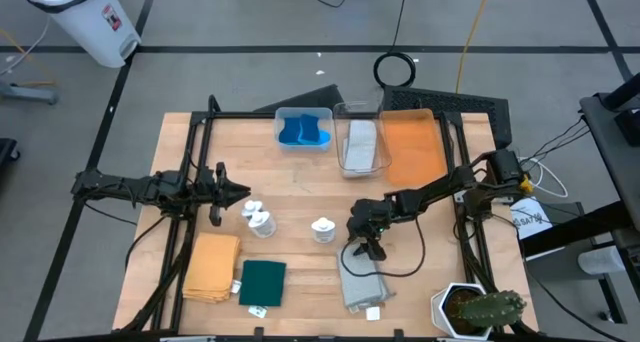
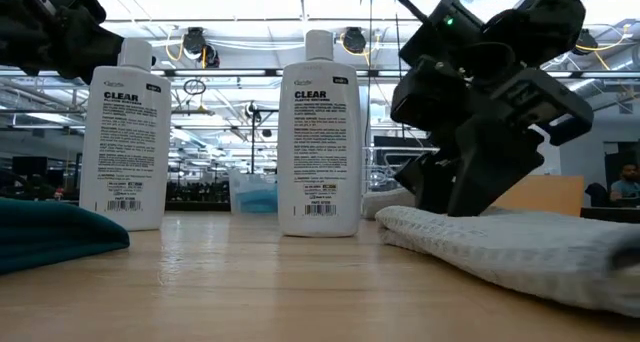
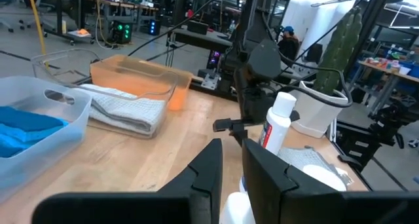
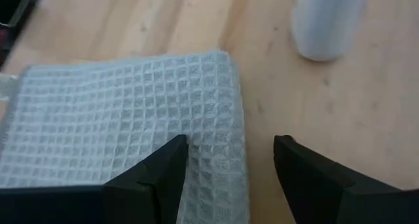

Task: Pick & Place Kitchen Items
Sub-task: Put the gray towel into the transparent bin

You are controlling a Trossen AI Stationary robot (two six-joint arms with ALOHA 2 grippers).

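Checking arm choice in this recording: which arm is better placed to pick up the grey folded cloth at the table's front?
Right. The right gripper hangs open just above the grey folded cloth, at its edge. The left gripper is across the table beside the white bottles.

"CLEAR" printed in bold black capitals on the left white bottle [image 2: 125, 132] and the middle white bottle [image 2: 320, 132], above small illegible lines and a barcode. A tiny brand line above each word, unreadable.

Folded cloths [image 1: 362, 287], white bottles [image 1: 258, 218] (upright)
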